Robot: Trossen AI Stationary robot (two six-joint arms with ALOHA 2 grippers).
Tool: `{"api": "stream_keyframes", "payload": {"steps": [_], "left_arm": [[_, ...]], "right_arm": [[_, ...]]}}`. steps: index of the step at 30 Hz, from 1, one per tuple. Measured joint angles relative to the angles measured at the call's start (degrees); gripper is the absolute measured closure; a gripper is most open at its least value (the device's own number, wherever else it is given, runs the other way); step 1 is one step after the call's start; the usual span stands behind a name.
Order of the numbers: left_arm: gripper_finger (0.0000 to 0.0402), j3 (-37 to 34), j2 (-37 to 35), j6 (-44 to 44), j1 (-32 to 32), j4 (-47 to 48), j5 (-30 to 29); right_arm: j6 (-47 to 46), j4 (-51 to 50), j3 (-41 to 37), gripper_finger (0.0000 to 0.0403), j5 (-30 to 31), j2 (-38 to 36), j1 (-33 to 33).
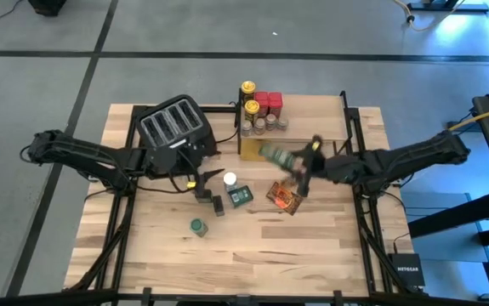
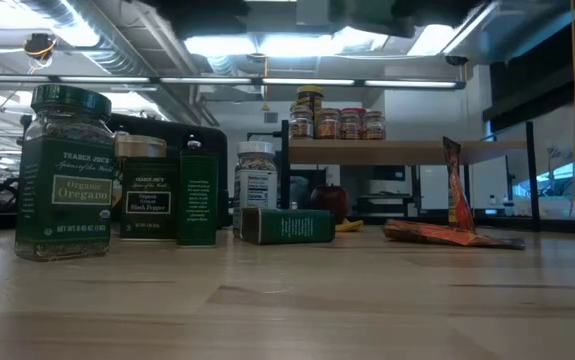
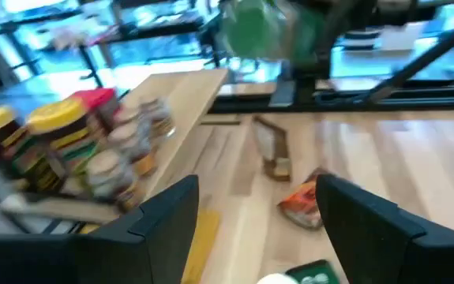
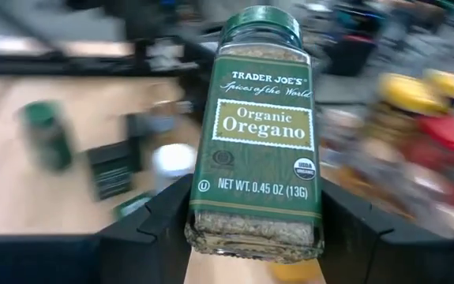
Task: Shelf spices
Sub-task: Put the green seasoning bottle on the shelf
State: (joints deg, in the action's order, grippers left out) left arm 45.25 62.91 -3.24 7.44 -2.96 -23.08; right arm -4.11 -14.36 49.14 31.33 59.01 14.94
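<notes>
The shelf (image 1: 308, 119) stands at the table's far side with several spice jars (image 1: 259, 106) grouped at its left end; they also show in the low view (image 2: 332, 122). My right gripper (image 1: 297, 167) is in the air in front of the shelf, shut on a green-lidded oregano jar (image 4: 260, 130). My left gripper (image 3: 250, 237) hangs open with nothing between its fingers, beside the toaster (image 1: 174, 127). More spices stand or lie on the table: a second oregano jar (image 2: 64, 170), a white-lidded jar (image 1: 230, 179), green tins (image 1: 241, 196) and foil packets (image 1: 284, 198). My right gripper pinches the oregano jar's lower end (image 4: 211, 229) between its two fingers, one on each side, just above the base. The fingers come from the table's right, slanting slightly down, and lie along the jar. The jar is lifted clear, its lid pointing away from the gripper.
The black toaster stands at the far left, its cord running over the table. The shelf's black legs (image 2: 530, 175) and frame bound its space. The shelf's right half and the table's near quarter are bare wood.
</notes>
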Motion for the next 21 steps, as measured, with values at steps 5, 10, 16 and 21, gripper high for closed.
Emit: {"api": "stream_keyframes", "payload": {"steps": [5, 10, 16, 21], "left_arm": [[0.0153, 0.00, 1.55, -0.45, 0.00, -1.35, 8.08], [0.0153, 0.00, 3.08, -1.98, 0.00, -3.50, 11.61], [0.0153, 0.00, 4.96, -3.13, 0.07, -5.93, 16.54], [0.0153, 0.00, 6.25, -3.50, 0.00, -8.06, 17.00]], "right_arm": [[4.73, 8.92, -0.52, 0.0193, -5.39, 6.90, 2.24], [7.37, 15.25, -0.52, 0.0192, -6.06, 13.42, 2.34], [9.80, 20.76, -0.55, 0.0192, -6.03, 17.64, 2.34], [10.43, 22.48, -0.55, 0.0192, -6.05, 18.20, 2.34]]}}
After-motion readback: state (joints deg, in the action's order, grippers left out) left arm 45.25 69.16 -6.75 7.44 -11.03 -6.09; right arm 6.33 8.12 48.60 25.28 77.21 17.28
